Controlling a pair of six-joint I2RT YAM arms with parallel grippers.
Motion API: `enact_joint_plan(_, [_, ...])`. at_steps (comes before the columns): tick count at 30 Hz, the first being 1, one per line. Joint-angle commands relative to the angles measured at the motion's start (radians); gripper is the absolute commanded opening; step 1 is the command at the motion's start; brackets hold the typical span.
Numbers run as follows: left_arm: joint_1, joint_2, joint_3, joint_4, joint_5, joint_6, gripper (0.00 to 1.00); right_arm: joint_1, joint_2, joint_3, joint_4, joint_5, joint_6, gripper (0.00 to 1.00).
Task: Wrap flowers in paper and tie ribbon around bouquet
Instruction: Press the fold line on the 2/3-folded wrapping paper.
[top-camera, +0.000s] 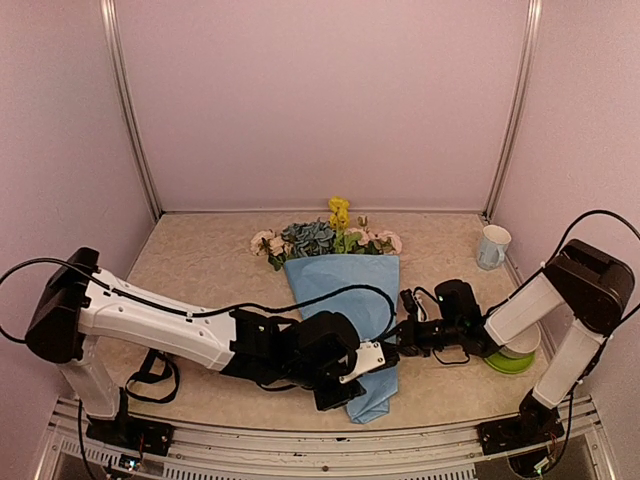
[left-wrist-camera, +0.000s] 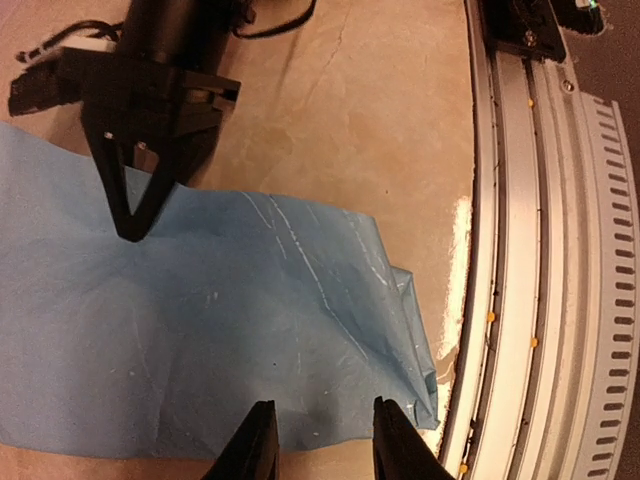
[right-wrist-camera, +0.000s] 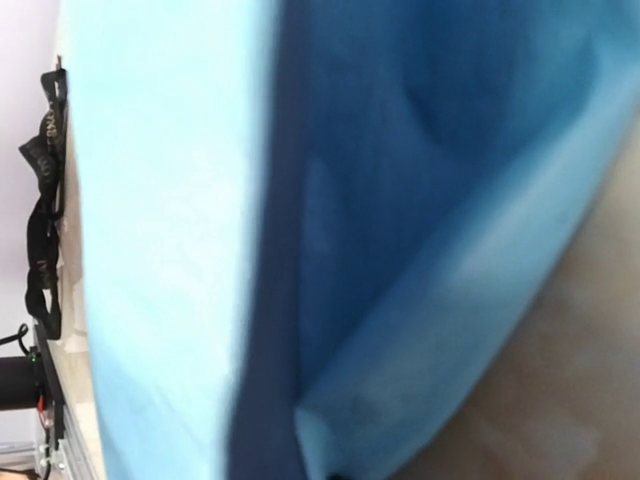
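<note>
The bouquet lies on the table with its flowers (top-camera: 322, 240) pointing away: pink, yellow and blue-green blooms sticking out of a cone of light blue paper (top-camera: 345, 290). My left gripper (top-camera: 340, 392) hovers over the cone's narrow near end. In the left wrist view it (left-wrist-camera: 325, 440) is open, the paper (left-wrist-camera: 200, 330) edge lying under the gap. My right gripper (left-wrist-camera: 130, 232) is shut, its tips resting on the paper's right edge (top-camera: 390, 345); whether paper is pinched I cannot tell. Blurred paper (right-wrist-camera: 170, 200) fills the right wrist view. The black ribbon (top-camera: 150, 378) (right-wrist-camera: 40, 230) lies by the left arm's base.
A pale mug (top-camera: 492, 246) stands at the back right. A green plate (top-camera: 510, 362) with a white bowl sits beside the right arm. The metal rail (left-wrist-camera: 540, 250) of the table's near edge runs just past the cone's tip.
</note>
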Motion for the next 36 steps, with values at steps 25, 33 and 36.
enact_joint_plan(25, [-0.145, 0.007, -0.016, -0.029, -0.175, -0.122, 0.62, 0.060, -0.048, 0.002, -0.100, 0.058, -0.039, 0.00])
enact_joint_plan(33, [0.108, -0.125, -0.049, -0.165, -0.328, -0.419, 0.67, 0.060, -0.034, 0.040, -0.167, 0.056, -0.071, 0.00])
enact_joint_plan(36, [0.246, -0.213, -0.120, -0.195, -0.330, -0.523, 0.69, 0.060, -0.027, 0.046, -0.174, 0.058, -0.070, 0.00])
